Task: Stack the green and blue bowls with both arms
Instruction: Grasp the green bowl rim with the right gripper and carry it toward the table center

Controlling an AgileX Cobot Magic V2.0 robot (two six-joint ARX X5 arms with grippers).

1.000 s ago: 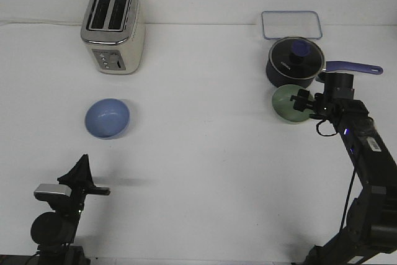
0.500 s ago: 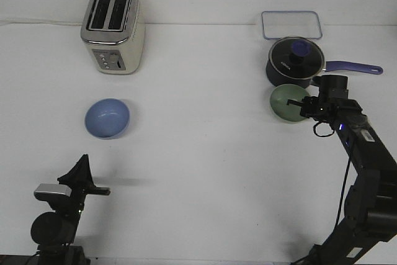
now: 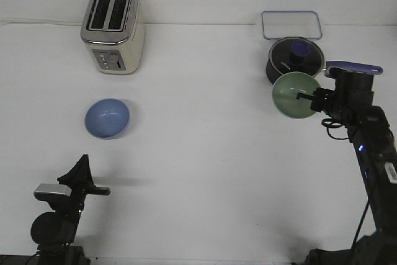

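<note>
The pale green bowl (image 3: 294, 95) is lifted off the table and tilted, its inside facing the camera, in front of the dark saucepan. My right gripper (image 3: 308, 97) is shut on the green bowl's right rim. The periwinkle blue bowl (image 3: 107, 117) sits upright on the white table at the left, in front of the toaster. My left gripper (image 3: 82, 172) rests low at the front left, well short of the blue bowl; its fingers look closed together and hold nothing.
A cream toaster (image 3: 113, 29) stands at the back left. A dark navy saucepan (image 3: 294, 60) with glass lid and purple handle (image 3: 353, 66) stands right behind the green bowl. A clear lidded container (image 3: 291, 24) lies behind the pan.
My right gripper has closed on the green bowl's rim and raised it off the table, tilting it toward the camera. The left arm and blue bowl have not moved.
</note>
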